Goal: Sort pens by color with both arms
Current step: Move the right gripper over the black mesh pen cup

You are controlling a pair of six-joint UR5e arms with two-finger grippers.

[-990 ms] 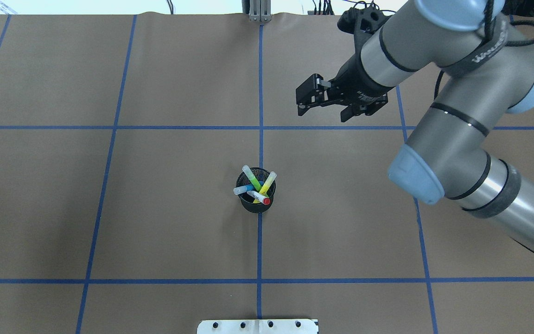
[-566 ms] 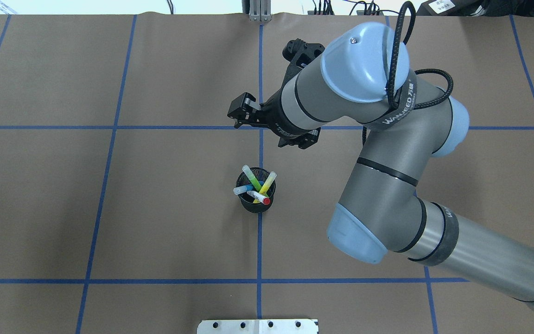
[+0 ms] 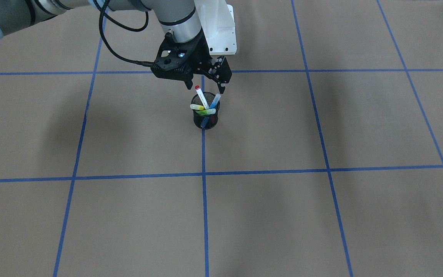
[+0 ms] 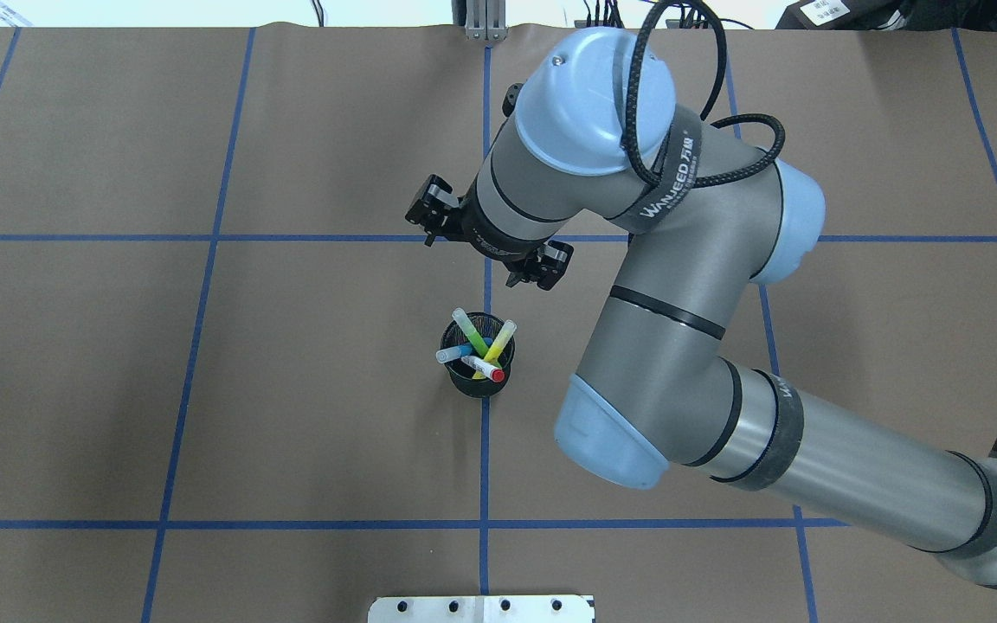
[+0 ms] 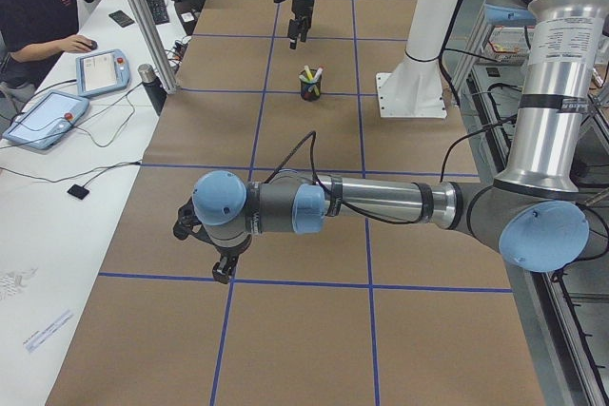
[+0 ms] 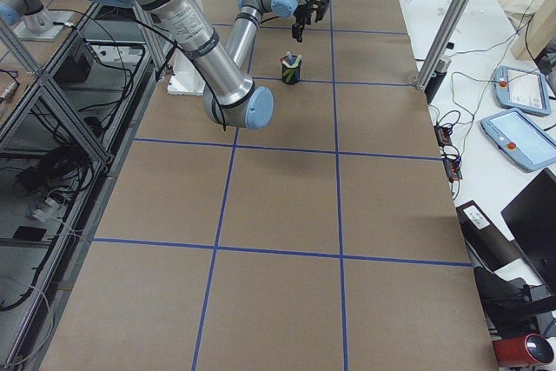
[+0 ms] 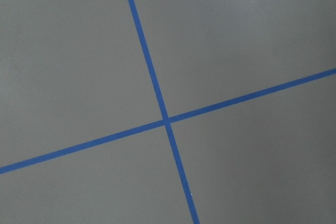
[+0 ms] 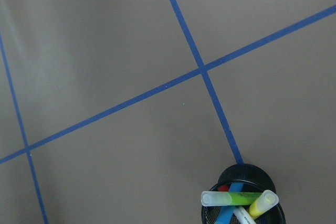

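Right arm [image 4: 680, 285] shifted a little to the left over the last second, and its wrist now sits just beyond the black mesh cup [image 4: 474, 386], where before it was a little further to the right. Cup and pens haven't shifted

Step in hand, as you'd log it: approach for the first pick. Nothing sorted yet, all four pens in the cup at the table's [image 4: 308, 415] centre, on the blue tape line [image 4: 485, 467]. Right gripper [image 3: 206, 87] has its jaws spread and nothing in them; in the front view it hangs just above the pen tops, not touching. Left arm [image 5: 362, 202] is parked well above the table at the left end, well apart from the cup. Left gripper [image 5: 221, 271] shows only in that side view, its jaws apart, and its wrist camera sees only bare table and tape

Next move, my guess: centre over one pen top, drop, close on a single shaft, pull along its lean so the light cup doesn't tip

Pens look slim and lean outward, crossing each other:
- green pen [image 4: 470, 333] toward far left
- yellow pen [image 4: 501, 339] toward far right
- blue pen [image 4: 455, 352] to the left
- white pen with red cap [image 4: 485, 370] near right, standing tallest in the front view
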